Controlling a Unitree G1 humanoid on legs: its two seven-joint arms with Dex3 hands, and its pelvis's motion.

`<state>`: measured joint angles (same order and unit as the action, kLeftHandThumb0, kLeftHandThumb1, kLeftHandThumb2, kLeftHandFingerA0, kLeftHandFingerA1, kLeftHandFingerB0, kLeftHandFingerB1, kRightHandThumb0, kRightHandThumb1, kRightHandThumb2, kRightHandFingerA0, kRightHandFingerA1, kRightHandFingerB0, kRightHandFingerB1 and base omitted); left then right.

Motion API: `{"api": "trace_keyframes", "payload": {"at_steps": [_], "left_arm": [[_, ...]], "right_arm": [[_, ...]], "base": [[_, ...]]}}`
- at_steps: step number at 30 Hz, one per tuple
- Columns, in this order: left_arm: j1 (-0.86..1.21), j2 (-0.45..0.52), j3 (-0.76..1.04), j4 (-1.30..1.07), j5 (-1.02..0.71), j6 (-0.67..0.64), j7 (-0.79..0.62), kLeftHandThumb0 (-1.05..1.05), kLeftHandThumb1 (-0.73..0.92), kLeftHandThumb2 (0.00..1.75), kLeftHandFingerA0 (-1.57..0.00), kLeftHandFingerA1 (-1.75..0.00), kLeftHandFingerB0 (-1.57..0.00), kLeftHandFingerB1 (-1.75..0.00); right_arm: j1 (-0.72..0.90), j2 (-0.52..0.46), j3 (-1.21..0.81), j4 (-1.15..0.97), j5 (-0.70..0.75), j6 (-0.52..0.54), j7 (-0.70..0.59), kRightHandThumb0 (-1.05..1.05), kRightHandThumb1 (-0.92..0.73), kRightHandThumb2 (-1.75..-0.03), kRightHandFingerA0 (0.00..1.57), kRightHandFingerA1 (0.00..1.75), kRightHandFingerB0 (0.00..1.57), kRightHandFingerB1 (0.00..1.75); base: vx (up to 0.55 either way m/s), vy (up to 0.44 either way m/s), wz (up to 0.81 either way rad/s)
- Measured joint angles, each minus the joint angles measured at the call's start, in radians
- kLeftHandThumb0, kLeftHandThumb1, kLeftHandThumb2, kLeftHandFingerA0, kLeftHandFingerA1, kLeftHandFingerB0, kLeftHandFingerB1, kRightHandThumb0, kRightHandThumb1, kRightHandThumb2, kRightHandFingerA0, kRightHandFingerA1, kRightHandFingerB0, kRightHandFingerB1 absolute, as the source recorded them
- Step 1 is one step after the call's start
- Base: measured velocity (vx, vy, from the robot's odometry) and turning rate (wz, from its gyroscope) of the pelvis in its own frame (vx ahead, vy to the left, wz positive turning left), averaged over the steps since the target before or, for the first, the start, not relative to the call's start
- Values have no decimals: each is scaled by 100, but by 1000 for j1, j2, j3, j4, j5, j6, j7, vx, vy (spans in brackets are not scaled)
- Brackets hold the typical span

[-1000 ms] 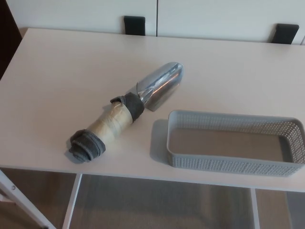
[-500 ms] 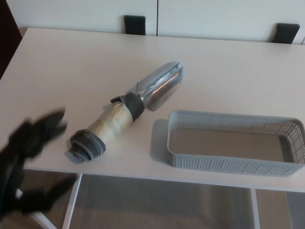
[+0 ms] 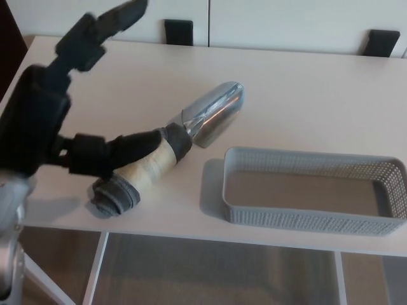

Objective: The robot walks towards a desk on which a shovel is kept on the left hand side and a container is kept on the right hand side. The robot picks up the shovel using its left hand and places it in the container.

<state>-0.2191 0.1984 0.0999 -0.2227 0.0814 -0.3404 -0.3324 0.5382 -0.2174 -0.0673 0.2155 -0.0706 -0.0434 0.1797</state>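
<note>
White desk [image 3: 318,82] before white cabinets [image 3: 286,19].

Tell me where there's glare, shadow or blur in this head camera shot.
Head view: glare streaks the shovel scoop; the container casts a soft shadow to its left on the desk; the left robot hand, open above the taped handle, looks slightly blurred at its upper fingertip; everything else is sharp.

Polished metal, taped handle, perforated plastic, matt desk

The shovel [image 3: 166,140] has a glossy, mirror-like metal scoop at its far end; its handle looks wrapped in dull beige tape, with rough grey cloth bands at the near tip and by the scoop. To the right, the container [image 3: 305,218] looks like matt grey plastic with perforated mesh walls. The desk [image 3: 318,95] is smooth, matt off-white. The left hand [image 3: 57,133] is matt black.
</note>
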Motion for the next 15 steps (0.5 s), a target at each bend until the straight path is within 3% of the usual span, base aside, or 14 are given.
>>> {"api": "trace_keyframes", "payload": {"at_steps": [4,15], "left_arm": [[-49,3,-40,14,56,31,5,-78,47,82,0,0,-5,-8],[-109,3,-159,97,222,144,26,-77,46,80,0,0,0,-3]], "right_arm": [[-2,0,7,0,0,0,3,-24,-46,-53,62,60,49,47],[-13,0,18,0,0,0,13,-18,-51,-54,60,58,46,48]], "base": [[0,0,0],[0,0,0]]}}
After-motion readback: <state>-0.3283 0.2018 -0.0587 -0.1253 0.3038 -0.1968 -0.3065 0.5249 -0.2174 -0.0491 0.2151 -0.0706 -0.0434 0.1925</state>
